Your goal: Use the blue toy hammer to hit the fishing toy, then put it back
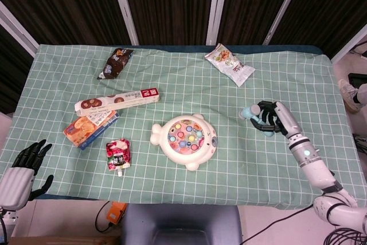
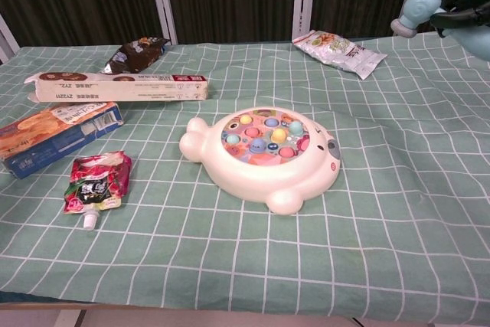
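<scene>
Head view, largest first: table (image 1: 298,159) under a green cloth with a white grid, soft and slightly wrinkled.

Near the middle, fishing toy (image 1: 184,140): glossy cream plastic, rounded and fish-shaped with a stubby tail, flat on the cloth, round top dotted with small coloured round knobs. Long axis slanted, tail toward the far left.

On the left side, flat cardboard cartons: long box (image 1: 117,101) and orange-and-blue box (image 1: 90,127). Nearby, red spouted pouch (image 1: 117,154), soft and crinkled. Farther back, dark snack bag (image 1: 114,63) and pale snack bag (image 1: 229,65), both shiny film.

Right hand (image 1: 274,120), dark fingers wrapped around the blue toy hammer (image 1: 250,112), raised clear of the cloth; hammer smooth matte plastic, pale blue, barrel-shaped head pointing left toward the fishing toy. In the chest view, high at the upper right, hammer head leading.

Fishing toy to the left of and below the hammer, well apart. Likely next: a leftward, downward swing.

Left hand (image 1: 23,167) at the near left edge, holding nothing, fingers spread, much farther from the hammer.
</scene>
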Robot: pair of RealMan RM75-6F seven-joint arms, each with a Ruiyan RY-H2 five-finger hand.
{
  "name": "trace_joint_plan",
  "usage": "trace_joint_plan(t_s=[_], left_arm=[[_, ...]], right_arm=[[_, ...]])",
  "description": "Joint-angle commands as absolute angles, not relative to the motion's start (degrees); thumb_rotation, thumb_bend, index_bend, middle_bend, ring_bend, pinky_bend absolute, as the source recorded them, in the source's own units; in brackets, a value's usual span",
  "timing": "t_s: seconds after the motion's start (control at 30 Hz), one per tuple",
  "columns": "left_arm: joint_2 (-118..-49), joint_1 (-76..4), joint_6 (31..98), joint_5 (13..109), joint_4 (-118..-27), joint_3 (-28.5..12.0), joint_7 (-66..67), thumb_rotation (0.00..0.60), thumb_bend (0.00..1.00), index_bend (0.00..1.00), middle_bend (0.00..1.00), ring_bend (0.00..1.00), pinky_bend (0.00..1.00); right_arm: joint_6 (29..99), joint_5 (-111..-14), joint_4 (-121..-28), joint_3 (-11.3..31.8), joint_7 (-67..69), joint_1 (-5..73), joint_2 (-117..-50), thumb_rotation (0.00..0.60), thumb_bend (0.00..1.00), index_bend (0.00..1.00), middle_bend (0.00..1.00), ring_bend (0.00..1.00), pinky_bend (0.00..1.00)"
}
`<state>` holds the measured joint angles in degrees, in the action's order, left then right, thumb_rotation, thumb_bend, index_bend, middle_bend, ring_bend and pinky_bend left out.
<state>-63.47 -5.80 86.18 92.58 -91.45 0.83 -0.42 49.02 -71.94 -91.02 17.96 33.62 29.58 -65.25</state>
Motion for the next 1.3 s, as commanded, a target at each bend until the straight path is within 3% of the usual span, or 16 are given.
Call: trace_joint_plan(t_s=[0.03,0.2,0.37,0.67,0.83,1.07,1.3], left_arm=[[-63.5,-5.8,86.2,92.5,-91.5,0.8,-0.3,0.6,0.39,0.0,0.0,0.0,0.15],[-63.4,-5.8,86.2,92.3,-91.7,0.7,-0.1,0.6,0.39,0.0,0.0,0.0,0.15],[-63.3,-5.7,86.2,92.1,-91.6,0.7,-0.3,0.6,0.39,0.0,0.0,0.0,0.15],[-62.7,-5.1,86.9,91.6,-91.5,0.6,-1.5,0.6,0.39,0.0,0.0,0.0,0.15],[-62.4,-4.6,87.5,91.5,-91.5,0.7,-2.0,0.6,0.39,0.0,0.0,0.0,0.15],[-62.2,-3.9,88.8,92.2,-91.4,0.8,-2.6,0.6,0.39,0.0,0.0,0.0,0.15],[-62.4,-4.3,87.9,92.0,-91.3,0.7,-2.3,0.6,0.39,0.0,0.0,0.0,0.15]], right_arm=[[46.3,-68.0,-97.0,18.2,18.6,33.6,-59.8,0.6,0.75,1.0,0.78,0.84,0.95],[42.5,-58.7,-102.3,17.4,2.2,40.1,-58.3,0.6,0.75,1.0,0.78,0.84,0.95],[41.7,-50.1,-103.7,15.8,-8.7,47.0,-61.5,0.6,0.75,1.0,0.78,0.84,0.94],[36.1,-37.8,-101.1,14.0,-12.8,57.0,-66.4,0.6,0.75,1.0,0.78,0.84,0.94],[35.2,-36.0,-101.3,12.1,-14.0,60.1,-67.7,0.6,0.76,1.0,0.78,0.84,0.94],[39.9,-35.4,-100.7,8.2,-18.4,62.6,-71.5,0.6,0.75,1.0,0.78,0.84,0.94],[43.2,-34.4,-98.7,7.7,-19.7,63.7,-75.2,0.6,0.75,1.0,0.78,0.84,0.94]])
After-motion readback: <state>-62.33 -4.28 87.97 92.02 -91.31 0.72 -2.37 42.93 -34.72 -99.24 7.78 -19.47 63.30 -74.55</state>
